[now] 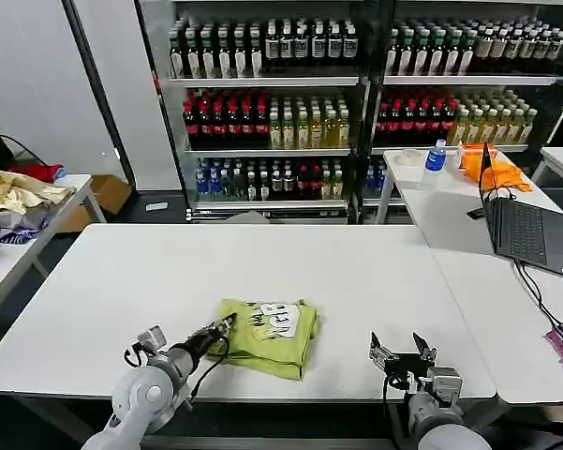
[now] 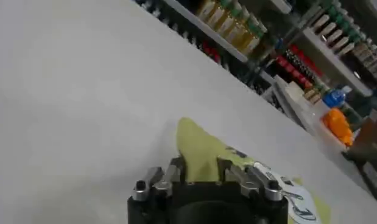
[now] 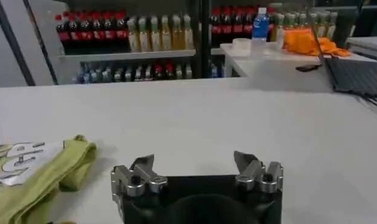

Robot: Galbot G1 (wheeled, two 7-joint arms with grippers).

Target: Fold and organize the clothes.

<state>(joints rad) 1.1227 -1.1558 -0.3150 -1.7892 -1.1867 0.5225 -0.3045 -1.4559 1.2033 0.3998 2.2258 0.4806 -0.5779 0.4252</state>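
Nearest the camera, the right gripper (image 1: 398, 353) was seen hovering over the near edge of the white table (image 1: 122, 281), toward the near right corner, with its fingers spread wide and nothing between them; in the right wrist view the same gripper (image 3: 194, 167) was shown apart from the cloth. Beside it, the left gripper (image 1: 227, 324) was reached in low from the near edge to the left side of the lime T-shirt (image 1: 270, 335). Its fingers appeared to be drawn close on or at the shirt's left edge, but whether fabric was actually pinched could not be told from the left wrist view, where the left gripper (image 2: 203, 176) was laid against the yellow-green cloth (image 2: 203, 146).

The shirt was found already folded into a compact rectangle, white graphic upward, near the middle of the table's near edge. The folding was judged largely done, with tidying or placing left.

For the step in hand, the folded edge would best be taken through all its layers together, so that the stack is not peeled open, and moved low and slowly.

Farther back, on the right-hand table, a laptop (image 1: 529, 230) was stood open, and drink shelves (image 1: 272, 94) were ranged behind.
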